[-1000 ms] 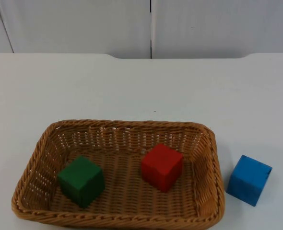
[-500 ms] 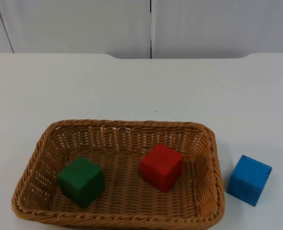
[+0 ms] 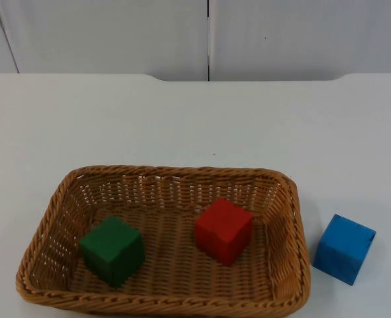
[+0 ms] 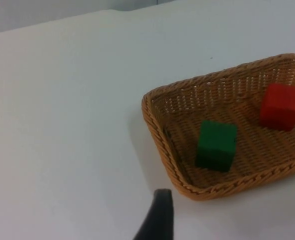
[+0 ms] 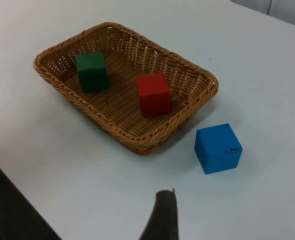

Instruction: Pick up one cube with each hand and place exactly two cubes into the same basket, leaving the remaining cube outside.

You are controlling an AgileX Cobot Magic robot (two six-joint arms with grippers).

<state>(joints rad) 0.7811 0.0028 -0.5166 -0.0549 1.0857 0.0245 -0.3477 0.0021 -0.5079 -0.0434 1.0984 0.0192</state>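
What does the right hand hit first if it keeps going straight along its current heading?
Probably bare table first. Beyond its black fingertip the line runs between the basket's near corner and the blue cube; depth is unclear, so it may graze either.

A white table top (image 3: 182, 119) ends at a grey partition wall (image 3: 116, 33).

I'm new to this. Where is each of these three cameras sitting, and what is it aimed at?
Top view: fixed above, looking down and forward at the wicker basket, the blue cube beside it, and the grey wall.
Left wrist view: rides the left arm, facing the basket with the green cube and red cube inside; a black fingertip of the left gripper shows.
Right wrist view: rides the right arm, seeing basket and all three cubes; the right gripper fingertip shows.
Shared: basket, green and red cubes.
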